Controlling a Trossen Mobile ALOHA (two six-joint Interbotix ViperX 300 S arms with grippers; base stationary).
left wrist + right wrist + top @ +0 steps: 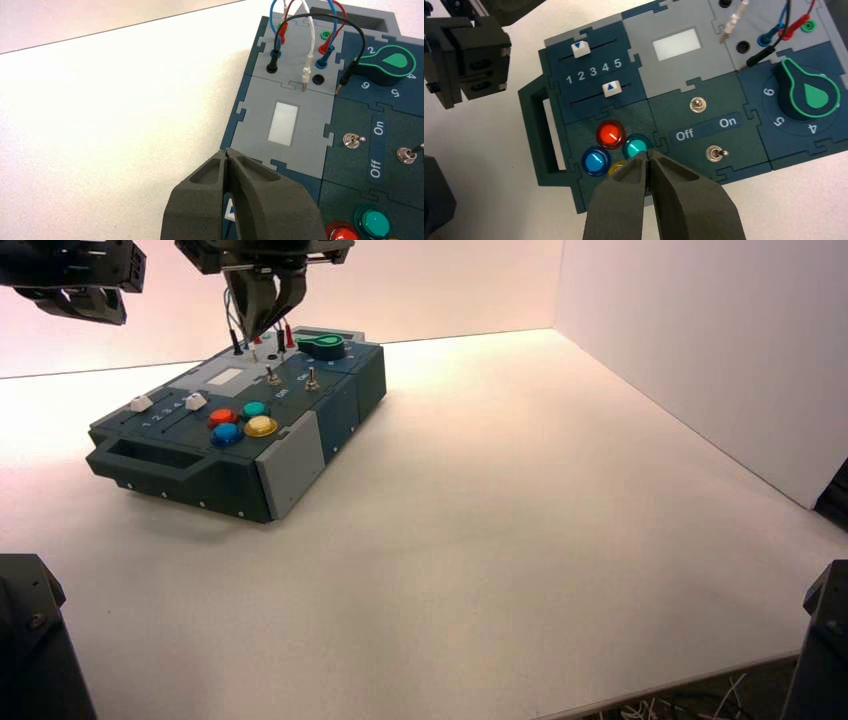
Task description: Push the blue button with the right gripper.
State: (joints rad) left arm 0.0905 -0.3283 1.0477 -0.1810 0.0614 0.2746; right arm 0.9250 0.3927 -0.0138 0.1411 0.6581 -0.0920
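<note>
In the high view, the box (300,405) stands in the upper left of the frame. The blue button (227,433) is at the lower end of its top face, near the handle (150,457), just beside the red button (222,417) and the yellow button (261,426). The right gripper (250,337) hangs at the top, left of centre, pointing down over the box, its claw clenched with the tips together. It is apart from the blue button. The left gripper (226,151), also clenched, is idle at the upper left corner.
</note>
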